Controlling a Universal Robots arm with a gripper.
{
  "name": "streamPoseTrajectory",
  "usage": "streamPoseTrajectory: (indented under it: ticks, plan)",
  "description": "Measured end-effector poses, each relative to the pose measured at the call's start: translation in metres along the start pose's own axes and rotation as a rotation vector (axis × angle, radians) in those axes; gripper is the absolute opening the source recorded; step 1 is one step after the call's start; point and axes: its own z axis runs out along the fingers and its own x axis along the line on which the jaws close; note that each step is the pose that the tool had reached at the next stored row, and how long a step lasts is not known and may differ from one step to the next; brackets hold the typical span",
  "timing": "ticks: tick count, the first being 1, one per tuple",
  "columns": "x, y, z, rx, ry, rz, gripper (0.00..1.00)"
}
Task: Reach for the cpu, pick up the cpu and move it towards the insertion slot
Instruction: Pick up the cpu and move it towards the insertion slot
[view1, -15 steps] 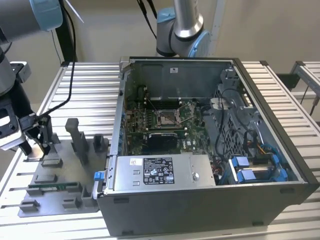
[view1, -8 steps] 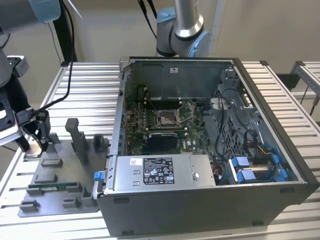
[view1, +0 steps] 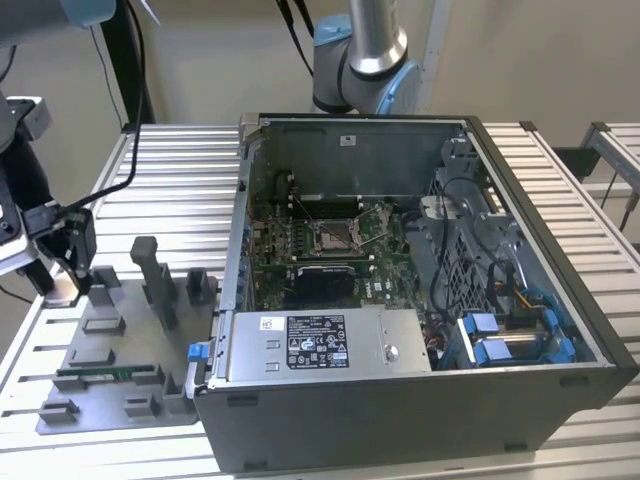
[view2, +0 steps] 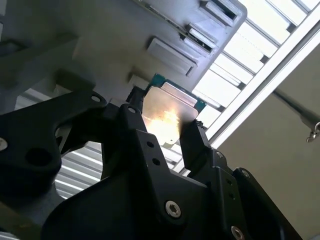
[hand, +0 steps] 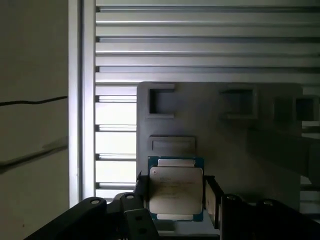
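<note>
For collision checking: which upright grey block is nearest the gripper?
The short block at the tray's back left corner in the exterior view, beside the gripper holding the cpu.

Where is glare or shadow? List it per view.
Second wrist view: glare patch on the cpu, the gripper holding it dark and soft. First wrist view: cpu evenly lit, grey tray shaded. Exterior view: even light, computer case interior darker.

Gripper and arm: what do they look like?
Gripper is matte black: angular bolted links with silver hex screws, two blocky fingers. Exterior view: arm is a silver-grey tube with light blue joint caps, black cable running to its wrist.
</note>
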Motion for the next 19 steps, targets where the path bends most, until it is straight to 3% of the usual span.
streamPoseTrajectory:
  ticks: [19]
  plan:
    - [0.0000,0.0015,-0.0363,0.0000,0.0000,0.000,0.00]
